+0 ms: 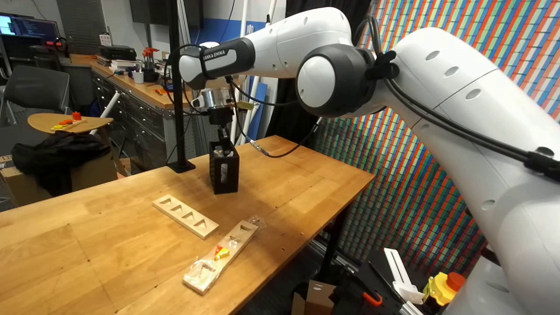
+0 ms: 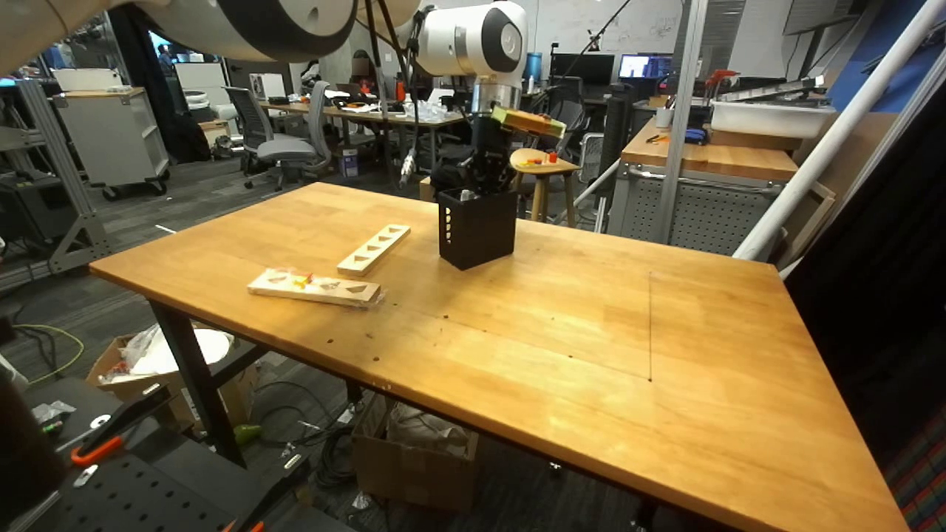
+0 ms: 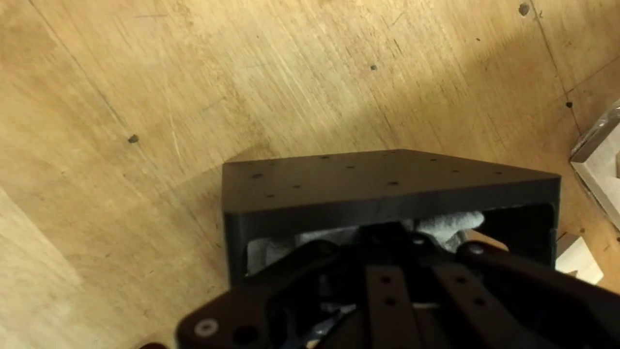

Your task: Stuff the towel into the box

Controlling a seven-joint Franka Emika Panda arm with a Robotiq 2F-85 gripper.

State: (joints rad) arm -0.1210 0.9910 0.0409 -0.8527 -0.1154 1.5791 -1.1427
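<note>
The box is black, open at the top, and stands upright on the wooden table in both exterior views (image 1: pixel 233 176) (image 2: pixel 480 230). It also shows in the wrist view (image 3: pixel 348 183). The towel is white and grey and lies inside the box; it shows through the side slot (image 1: pixel 224 173) and below the rim in the wrist view (image 3: pixel 450 224). My gripper (image 3: pixel 395 237) points down into the box's opening (image 1: pixel 224 139), close to one wall. Its fingers are drawn together. The tips are partly hidden by the rim, and I cannot see any towel between them.
A wooden board with triangular cutouts (image 1: pixel 186 216) lies near the box. A plastic-wrapped board (image 1: pixel 234 241) with red and yellow pieces lies nearer the table's edge. A black pole (image 1: pixel 177 109) stands at the table's far edge, beside the box.
</note>
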